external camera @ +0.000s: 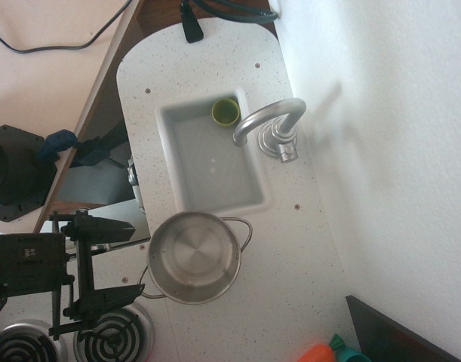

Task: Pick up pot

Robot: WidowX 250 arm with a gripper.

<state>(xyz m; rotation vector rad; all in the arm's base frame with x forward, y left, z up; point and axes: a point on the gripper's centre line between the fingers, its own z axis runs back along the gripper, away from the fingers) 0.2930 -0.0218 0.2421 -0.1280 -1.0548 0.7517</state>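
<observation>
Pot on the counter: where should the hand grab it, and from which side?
Grip the near rim of the pot, approaching from the hand side. It stands upright and open-topped, so one finger can go inside. The wire handles look too thin.

Nothing readable is showing up anywhere in this shot, honestly. There's a tiny pale patch on the black gripper [94,273] at lower left, but it's looking way too blurry to read.
</observation>
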